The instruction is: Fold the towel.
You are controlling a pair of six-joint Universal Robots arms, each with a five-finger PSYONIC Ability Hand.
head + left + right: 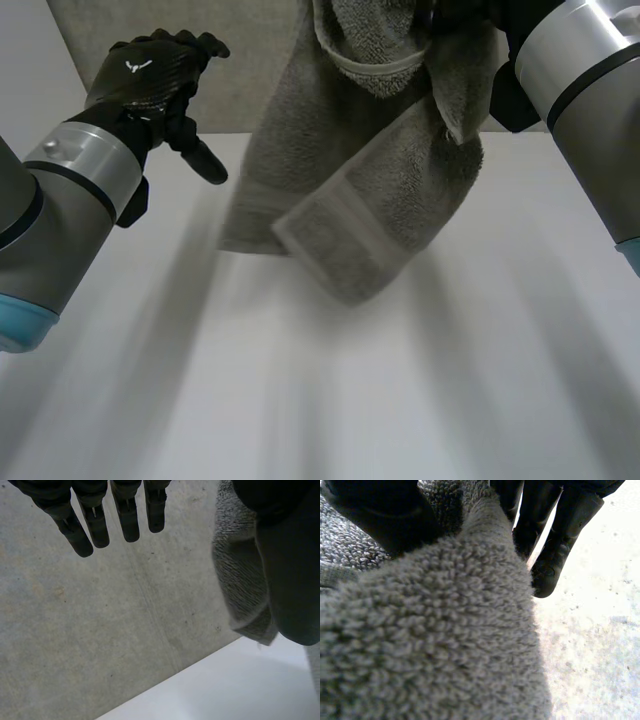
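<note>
Head view: the towel (350, 200) hung bunched from the right hand (515, 100), and its lower end hung doubled above the white table (300, 420). The left hand (150, 75) hovered beside it with relaxed fingers, holding nothing.

Left wrist view: the left hand's fingers (127, 522) were straight and apart above the grey floor (100, 630). The towel (240, 580) was off to one side, and the dark shape against it was the left hand's own thumb.

Right wrist view: the right hand (385, 515) pinched a thick wad of towel (445, 630) between thumb and fingers (560, 530).

The risk was plain. With only one hand gripping, and on a wad rather than a corner, the cloth could slip or land crumpled and skew the fold. No container was involved.
</note>
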